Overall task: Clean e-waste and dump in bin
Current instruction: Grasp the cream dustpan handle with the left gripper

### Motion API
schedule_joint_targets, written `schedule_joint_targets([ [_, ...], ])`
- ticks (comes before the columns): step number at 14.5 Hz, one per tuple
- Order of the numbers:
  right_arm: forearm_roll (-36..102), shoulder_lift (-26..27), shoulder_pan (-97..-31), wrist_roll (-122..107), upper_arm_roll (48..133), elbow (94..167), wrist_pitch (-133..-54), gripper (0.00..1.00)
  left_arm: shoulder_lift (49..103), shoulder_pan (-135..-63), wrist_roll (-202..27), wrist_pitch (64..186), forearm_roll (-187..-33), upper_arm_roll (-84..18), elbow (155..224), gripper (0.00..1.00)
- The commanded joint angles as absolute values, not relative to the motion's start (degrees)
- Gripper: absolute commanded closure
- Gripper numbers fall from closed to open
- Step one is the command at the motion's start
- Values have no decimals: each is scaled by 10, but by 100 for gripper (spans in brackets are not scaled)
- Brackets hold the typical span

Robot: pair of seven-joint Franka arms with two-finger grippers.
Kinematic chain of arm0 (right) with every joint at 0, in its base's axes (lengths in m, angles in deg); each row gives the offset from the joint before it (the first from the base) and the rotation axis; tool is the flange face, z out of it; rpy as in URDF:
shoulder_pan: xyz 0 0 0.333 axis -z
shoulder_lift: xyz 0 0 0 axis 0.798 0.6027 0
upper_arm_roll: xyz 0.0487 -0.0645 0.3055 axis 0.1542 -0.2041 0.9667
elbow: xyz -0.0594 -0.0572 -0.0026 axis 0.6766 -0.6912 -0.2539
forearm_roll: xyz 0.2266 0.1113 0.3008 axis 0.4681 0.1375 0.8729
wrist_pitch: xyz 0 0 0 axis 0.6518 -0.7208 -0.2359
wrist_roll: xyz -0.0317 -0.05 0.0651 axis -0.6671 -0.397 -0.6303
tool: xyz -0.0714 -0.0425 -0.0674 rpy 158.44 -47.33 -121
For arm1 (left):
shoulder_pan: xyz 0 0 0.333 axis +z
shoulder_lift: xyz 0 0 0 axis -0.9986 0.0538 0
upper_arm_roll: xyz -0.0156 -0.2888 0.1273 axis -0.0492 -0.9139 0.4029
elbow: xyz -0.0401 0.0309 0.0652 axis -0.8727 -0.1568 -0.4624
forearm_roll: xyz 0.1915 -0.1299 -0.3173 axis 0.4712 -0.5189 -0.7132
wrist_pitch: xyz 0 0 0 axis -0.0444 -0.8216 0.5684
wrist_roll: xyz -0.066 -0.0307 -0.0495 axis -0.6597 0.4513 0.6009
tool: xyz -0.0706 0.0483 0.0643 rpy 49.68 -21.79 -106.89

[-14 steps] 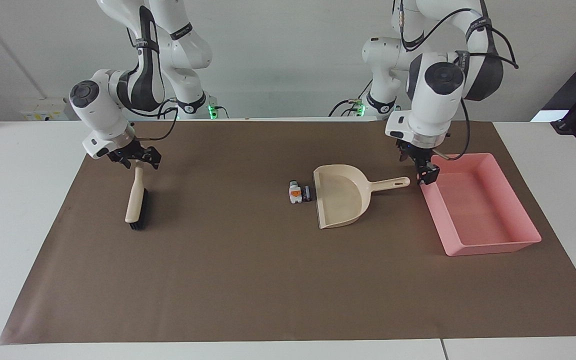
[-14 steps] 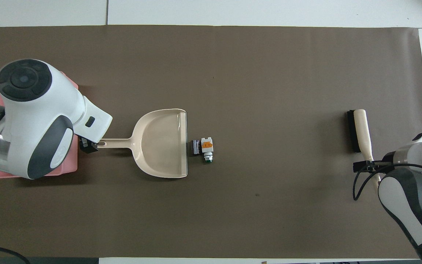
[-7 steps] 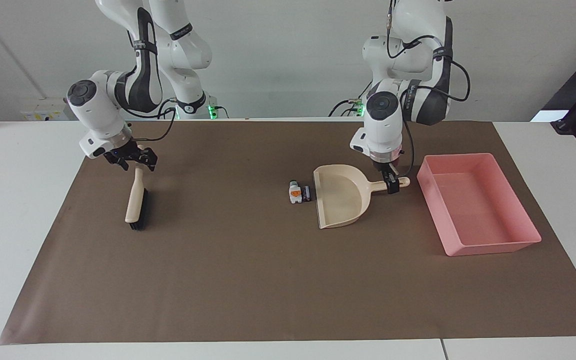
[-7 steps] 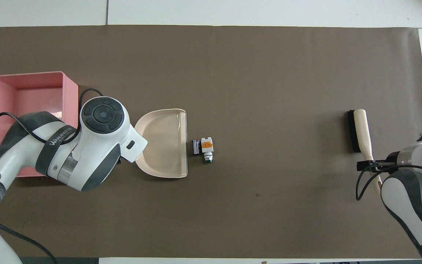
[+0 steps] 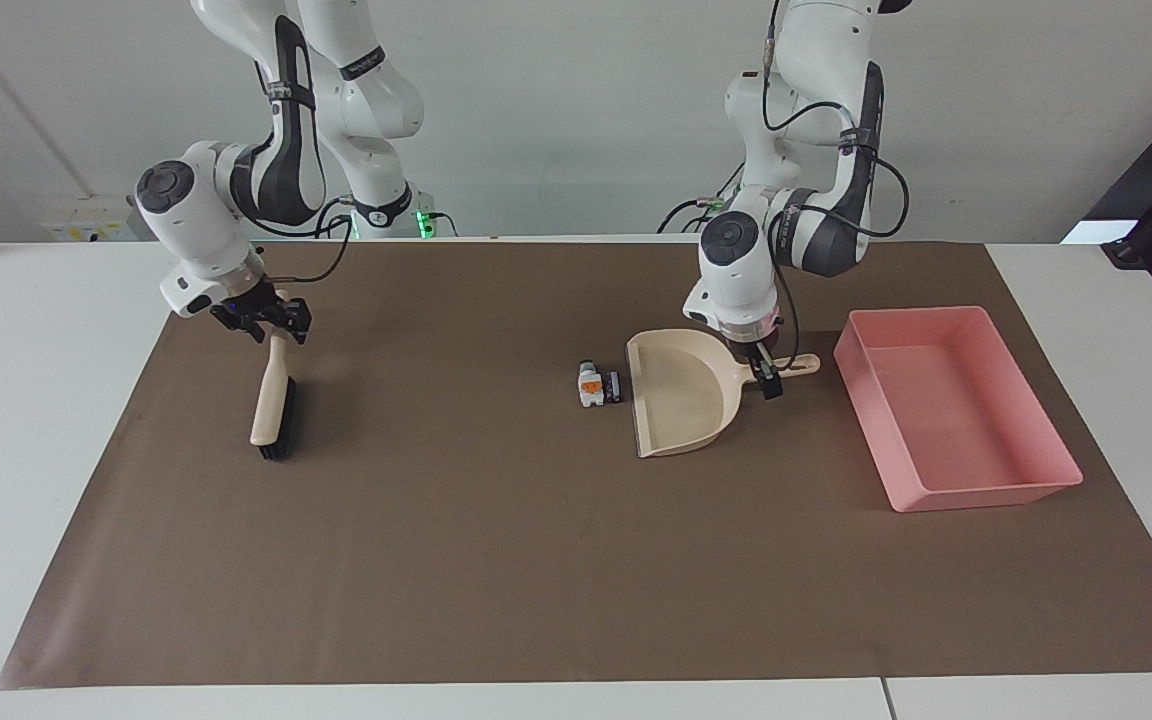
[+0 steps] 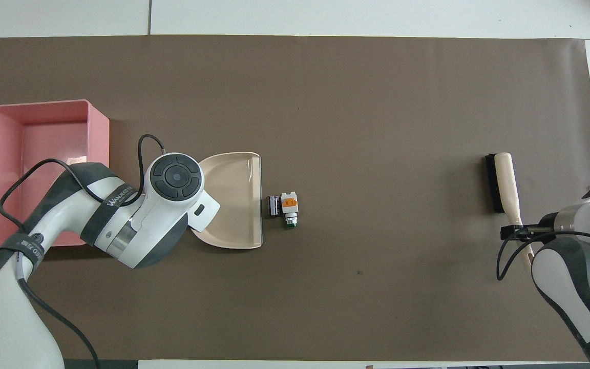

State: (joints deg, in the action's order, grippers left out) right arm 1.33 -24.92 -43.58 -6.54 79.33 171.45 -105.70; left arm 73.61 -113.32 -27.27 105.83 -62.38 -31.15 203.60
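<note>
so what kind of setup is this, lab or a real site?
Most likely a robotics lab bench, not a real site. Two white arms are fixed at one edge of a white table, a brown mat marks the work area, and the props are staged: a dustpan, a brush, a pink bin.

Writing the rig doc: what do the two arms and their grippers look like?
Both arms are glossy white with dark grey joint sections and round dark end caps. The left arm carries looping black cables and white lettering on a dark band. The right arm also trails a black cable. The left gripper and the right gripper are small and black.
</note>
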Motion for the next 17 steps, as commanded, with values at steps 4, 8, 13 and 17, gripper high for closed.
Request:
schedule_joint_targets([
  [4,23,-258,-434,-54,797,1724,-1065,47,736,-1150,-290,1063,-610,-303,2025,95],
  [8,28,-248,-434,-52,798,1705,-1061,87,727,-1144,-267,1027,-610,-303,2004,100],
  [13,68,-242,-437,-48,798,1682,-1045,100,727,-1154,-210,987,-588,-303,2002,100],
  [17,67,-231,-498,-11,808,1596,-933,100,720,-1174,-210,986,-587,-303,2021,100],
])
